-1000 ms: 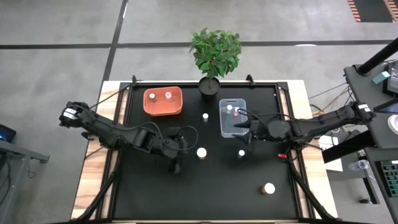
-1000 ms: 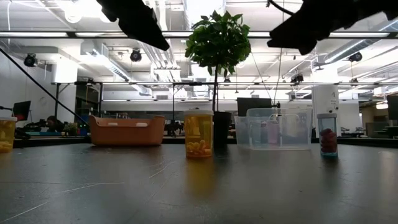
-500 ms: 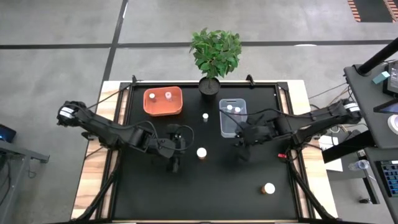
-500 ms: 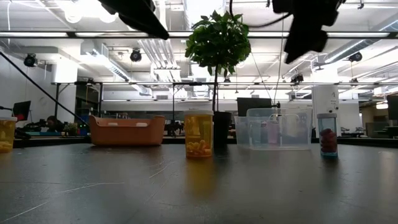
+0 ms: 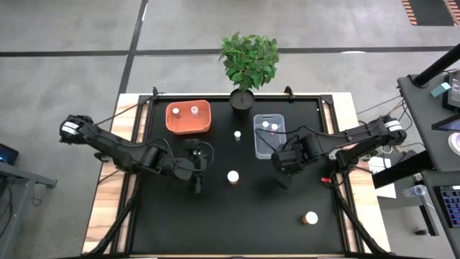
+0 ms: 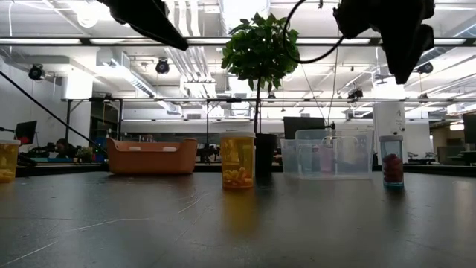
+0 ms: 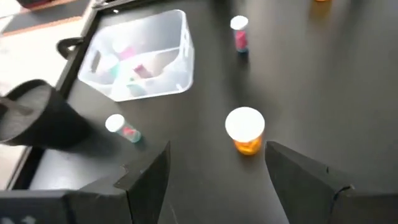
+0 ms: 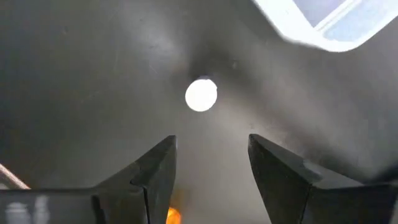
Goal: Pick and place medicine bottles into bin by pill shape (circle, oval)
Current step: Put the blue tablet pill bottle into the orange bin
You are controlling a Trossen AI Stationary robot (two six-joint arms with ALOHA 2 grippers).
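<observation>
Right wrist view shows us our right gripper (image 8: 208, 171) spread wide above a white-capped bottle (image 8: 201, 94), upright on the table (image 8: 74, 68) near the clear bin (image 8: 323, 25), which sits at the frame's upper right. We judge the bottle light, rigid, smooth and easy to tip, so we would close on its body just under the cap. At centre-left of the high view, our left gripper (image 7: 214, 180) waits open near an amber bottle (image 7: 245, 129).
</observation>
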